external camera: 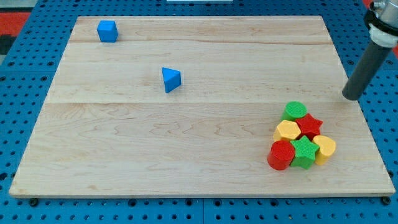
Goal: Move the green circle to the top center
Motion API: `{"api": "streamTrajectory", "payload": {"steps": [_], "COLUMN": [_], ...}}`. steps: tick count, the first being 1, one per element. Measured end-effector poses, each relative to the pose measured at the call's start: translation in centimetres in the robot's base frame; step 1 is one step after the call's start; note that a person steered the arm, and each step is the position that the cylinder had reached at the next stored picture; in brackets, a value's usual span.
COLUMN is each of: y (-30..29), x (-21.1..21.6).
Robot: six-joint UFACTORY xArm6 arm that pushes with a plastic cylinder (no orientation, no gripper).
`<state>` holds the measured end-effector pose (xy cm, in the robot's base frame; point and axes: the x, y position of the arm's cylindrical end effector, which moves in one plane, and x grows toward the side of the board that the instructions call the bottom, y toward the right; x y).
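**Tip moving beside cluster, green circle not yet contacted**

The tip [352,96] is on the board [186,143] at about 2 o'clock from the green circle [294,110], near but apart. No jaws exist on this rod, so nothing is gripped. The green circle heads a tight cluster at the board's 4 o'clock: red star [309,125], yellow block [286,130], green star [304,151], red cylinder [281,154], a second yellow block [324,147]. Judgement: the tip is on the wrong side; reaching 12 o'clock needs a push from below-right

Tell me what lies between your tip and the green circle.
Nothing: in the camera view only bare wooden board separates my tip from the green circle, which lies toward the view's lower left of it.
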<state>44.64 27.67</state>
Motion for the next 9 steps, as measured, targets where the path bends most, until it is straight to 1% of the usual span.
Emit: {"api": "streamTrajectory", "payload": {"steps": [1, 2, 3, 4, 6, 9], "y": [-5.1, -10.4, -14.5, -17.5, -21.8, -24.8], "x": [2.7, 4.2, 4.2, 3.9, -1.8, -13.7]}}
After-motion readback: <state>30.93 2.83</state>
